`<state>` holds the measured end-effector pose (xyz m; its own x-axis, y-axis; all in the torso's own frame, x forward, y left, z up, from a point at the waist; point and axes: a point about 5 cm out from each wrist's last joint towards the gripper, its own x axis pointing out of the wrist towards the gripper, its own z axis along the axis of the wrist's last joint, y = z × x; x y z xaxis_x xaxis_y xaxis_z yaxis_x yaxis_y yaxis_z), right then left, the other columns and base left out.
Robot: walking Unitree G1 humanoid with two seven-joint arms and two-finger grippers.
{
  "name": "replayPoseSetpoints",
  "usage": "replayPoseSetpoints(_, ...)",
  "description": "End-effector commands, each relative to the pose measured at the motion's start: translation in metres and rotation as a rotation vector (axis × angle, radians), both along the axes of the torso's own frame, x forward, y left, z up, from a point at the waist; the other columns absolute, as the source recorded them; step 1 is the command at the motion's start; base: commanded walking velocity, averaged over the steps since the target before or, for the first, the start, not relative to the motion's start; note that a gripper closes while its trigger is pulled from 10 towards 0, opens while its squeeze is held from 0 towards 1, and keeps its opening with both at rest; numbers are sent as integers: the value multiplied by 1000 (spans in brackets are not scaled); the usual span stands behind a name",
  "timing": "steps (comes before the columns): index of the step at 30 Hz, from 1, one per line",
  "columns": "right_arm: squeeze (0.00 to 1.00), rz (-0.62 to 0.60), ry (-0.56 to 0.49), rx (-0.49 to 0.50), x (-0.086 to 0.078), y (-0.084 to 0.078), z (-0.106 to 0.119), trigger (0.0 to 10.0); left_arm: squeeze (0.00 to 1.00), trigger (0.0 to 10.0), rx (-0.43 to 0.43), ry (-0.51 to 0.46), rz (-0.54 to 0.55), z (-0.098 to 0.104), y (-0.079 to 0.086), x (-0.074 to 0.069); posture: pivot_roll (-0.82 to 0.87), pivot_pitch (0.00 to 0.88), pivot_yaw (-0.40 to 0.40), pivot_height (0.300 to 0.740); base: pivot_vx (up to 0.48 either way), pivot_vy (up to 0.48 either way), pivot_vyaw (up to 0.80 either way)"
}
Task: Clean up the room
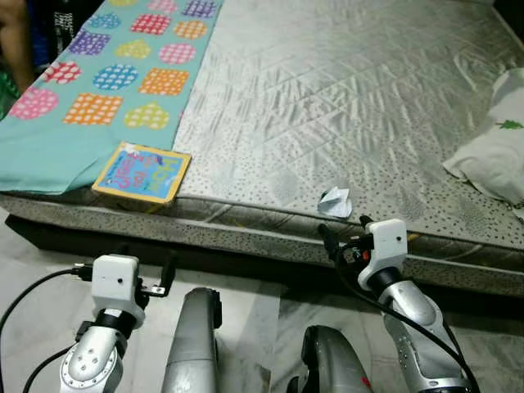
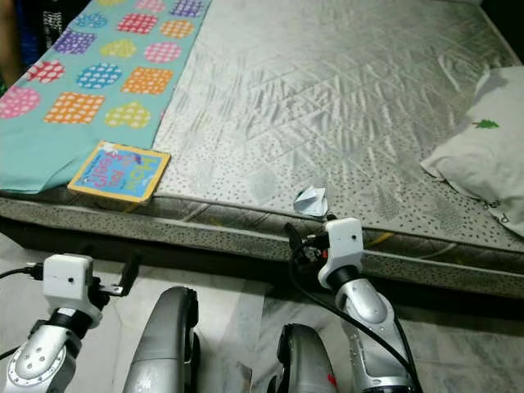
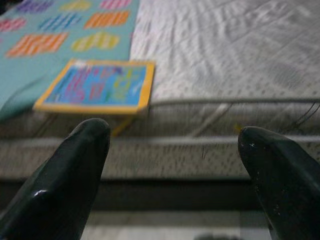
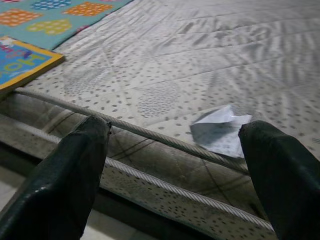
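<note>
A crumpled white paper scrap (image 1: 334, 201) lies on the grey quilted mattress (image 1: 344, 98), close to its front edge. My right gripper (image 1: 342, 225) is open just below and in front of that edge, with the paper (image 4: 220, 130) a short way beyond its fingers and nothing between them. A yellow-bordered picture book (image 1: 142, 173) lies flat at the front edge further left, partly on a teal patterned blanket (image 1: 90, 90). My left gripper (image 3: 172, 129) is open and empty, low in front of the bed side, with the book (image 3: 97, 86) ahead of it.
A white pillow (image 1: 495, 147) lies at the right edge of the mattress. The dark bed base (image 1: 246, 262) runs under the mattress, above a pale tiled floor (image 1: 254, 311). Part of a person (image 1: 12, 41) shows at the far top left.
</note>
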<state>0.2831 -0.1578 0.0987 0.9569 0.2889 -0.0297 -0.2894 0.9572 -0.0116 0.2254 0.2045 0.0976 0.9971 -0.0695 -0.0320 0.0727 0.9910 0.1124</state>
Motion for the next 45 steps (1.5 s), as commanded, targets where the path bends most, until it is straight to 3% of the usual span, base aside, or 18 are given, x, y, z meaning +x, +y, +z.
replayPoseSetpoints(1,0,-9,8,-11,-2,-5,-2,10000,0,10000,-8,-1,-18,1,-4,-1,78,256,-51,608,0,0,0)
replayPoseSetpoints(19,0,7,12,-16,0,-2,-3,10000,0,10000,-9,1,-23,1,-3,1,76,264,-48,594,0,0,0)
replayPoseSetpoints(26,0,10,11,-19,0,-2,-2,10000,0,10000,-10,-2,-24,1,-4,2,75,271,-47,552,0,0,0)
replayPoseSetpoints(35,0,11,10,-30,1,-2,-2,10000,0,10000,-18,-2,-33,1,-5,2,74,273,-51,552,0,0,0)
replayPoseSetpoints(41,0,51,-16,-97,-1,3,-2,10000,0,10000,-14,-1,-41,1,-6,3,74,272,-50,552,0,0,400)
replayPoseSetpoints(45,0,39,-6,-73,-1,1,-3,10000,0,10000,-13,-3,-46,2,-7,3,77,268,-51,552,0,0,200)
